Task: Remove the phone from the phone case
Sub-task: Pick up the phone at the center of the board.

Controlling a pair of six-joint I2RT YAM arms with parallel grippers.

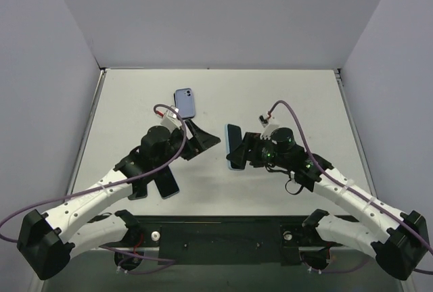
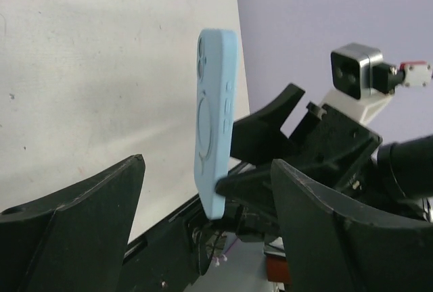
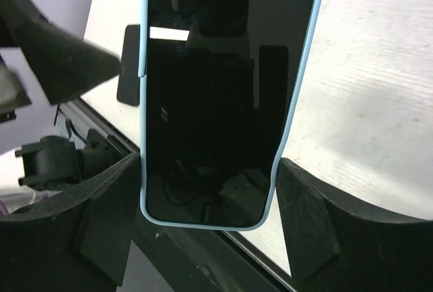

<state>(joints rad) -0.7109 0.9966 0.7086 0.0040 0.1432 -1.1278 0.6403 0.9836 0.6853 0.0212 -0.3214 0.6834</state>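
Observation:
A phone with a dark screen sits in a light blue case (image 1: pixel 234 147). My right gripper (image 1: pixel 238 150) is shut on the case's long edges and holds it upright above the table. In the right wrist view the screen (image 3: pixel 216 103) faces the camera, with the fingers (image 3: pixel 308 217) pressed on both sides of the case rim. My left gripper (image 1: pixel 204 140) is open and empty, just left of the phone. In the left wrist view the case's back (image 2: pixel 213 123) shows at a slant beyond the left gripper (image 2: pixel 210 221), and I cannot tell whether it is touching.
A second phone in a blue case (image 1: pixel 185 102) lies flat at the back of the table. A dark phone (image 1: pixel 166 185) lies under the left arm near the front edge, which is a black rail (image 1: pixel 223 228). Grey walls stand on three sides.

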